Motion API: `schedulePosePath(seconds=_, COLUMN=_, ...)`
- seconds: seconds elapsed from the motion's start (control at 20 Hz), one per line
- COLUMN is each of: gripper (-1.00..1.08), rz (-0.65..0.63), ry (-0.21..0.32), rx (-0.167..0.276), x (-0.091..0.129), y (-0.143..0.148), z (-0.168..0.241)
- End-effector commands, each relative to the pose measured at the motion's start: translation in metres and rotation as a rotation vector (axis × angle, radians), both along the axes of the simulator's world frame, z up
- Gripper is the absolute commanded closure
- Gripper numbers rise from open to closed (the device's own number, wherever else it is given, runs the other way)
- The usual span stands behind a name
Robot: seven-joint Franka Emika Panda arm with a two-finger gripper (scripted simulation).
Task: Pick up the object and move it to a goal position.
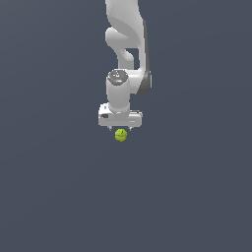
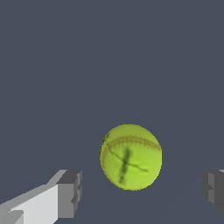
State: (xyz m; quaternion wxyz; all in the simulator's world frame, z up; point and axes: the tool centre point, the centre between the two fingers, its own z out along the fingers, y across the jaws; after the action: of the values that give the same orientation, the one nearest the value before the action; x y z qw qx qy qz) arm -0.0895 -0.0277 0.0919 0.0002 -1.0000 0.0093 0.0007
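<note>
- Here, the small yellow-green ball with thin dark curved seam lines [image 1: 121, 135] lies on the plain dark grey-blue tabletop [image 1: 54, 187], just below the arm's tool [image 1: 120, 129] as the exterior view shows it.
- The white Franka arm [image 1: 126, 44] reaches down from the top of the exterior view, its wrist pointing straight down over the ball.
- In the wrist view the ball [image 2: 131, 157] sits between the two grey fingertips [image 2: 70, 194], with open surface showing on both sides of it.
- The tool [image 2: 142, 192] stands wide apart; neither finger touches the ball, and the gap is clearly broader than the ball.
- One finger shows its white body and grey pad; the other fingertip [image 2: 213, 190] is cut off by the picture's edge.
- A yellow-brown stitched seam curves across the ball's upper part, and dark lines cross on its face.
- Whether the fingertips reach down to the ball's level I cannot tell.
</note>
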Motion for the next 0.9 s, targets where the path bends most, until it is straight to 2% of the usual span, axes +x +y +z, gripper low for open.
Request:
schedulePosePath(seconds=0.0, gripper=-0.92, rz=0.0, ry=-0.001, rx=0.0, x=0.0, y=0.0, z=0.0)
schedulePosePath(seconds=0.85, gripper=-0.92, rz=0.001, ry=-0.001, rx=0.0, x=-0.001, y=0.0, z=-0.05)
